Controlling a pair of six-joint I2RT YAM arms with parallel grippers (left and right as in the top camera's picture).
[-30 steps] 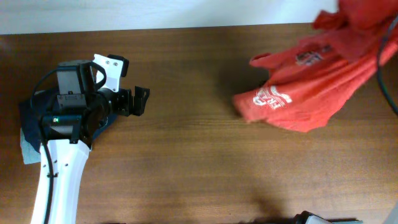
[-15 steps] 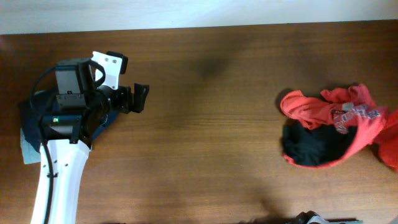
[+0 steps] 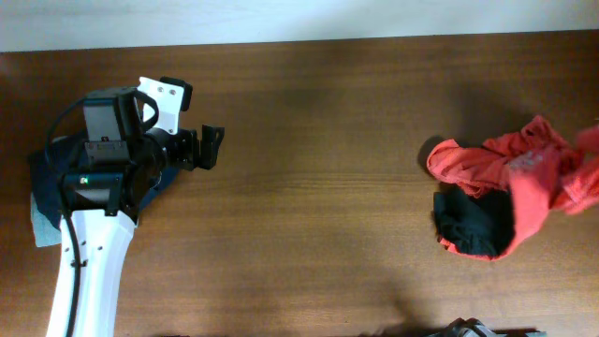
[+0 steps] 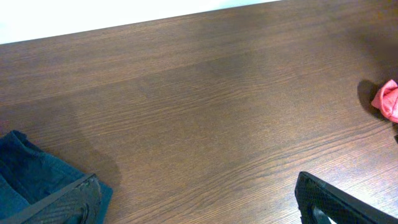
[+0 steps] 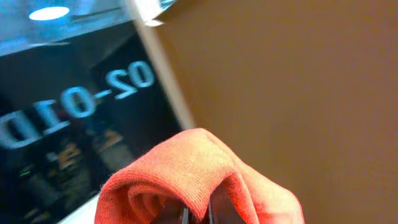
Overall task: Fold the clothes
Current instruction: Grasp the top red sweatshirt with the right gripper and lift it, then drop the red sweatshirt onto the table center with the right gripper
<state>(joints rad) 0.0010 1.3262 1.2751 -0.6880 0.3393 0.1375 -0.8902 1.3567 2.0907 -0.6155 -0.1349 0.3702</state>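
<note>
When seen from above, the left claw (image 3: 215, 148) stands wide open over the brown table (image 3: 318, 187) and holds nothing. Behind it, under its arm, lie a dark blue cloth (image 3: 39, 168) and a pale cloth (image 3: 42, 227). Far out in front of it, the red shirt (image 3: 515, 168) sits in a bunched heap, with a black cloth (image 3: 475, 223) partly wrapped in it. The right claw is out of that picture. From the left wrist, the two fingers (image 4: 336, 202) stand far apart, the dark blue cloth lies by one of them, and a bit of red shirt peeks in far ahead. From the right wrist, the right claw (image 5: 198, 214) is pinched shut on a fold of the red shirt, which humps up just above its tips.
</note>
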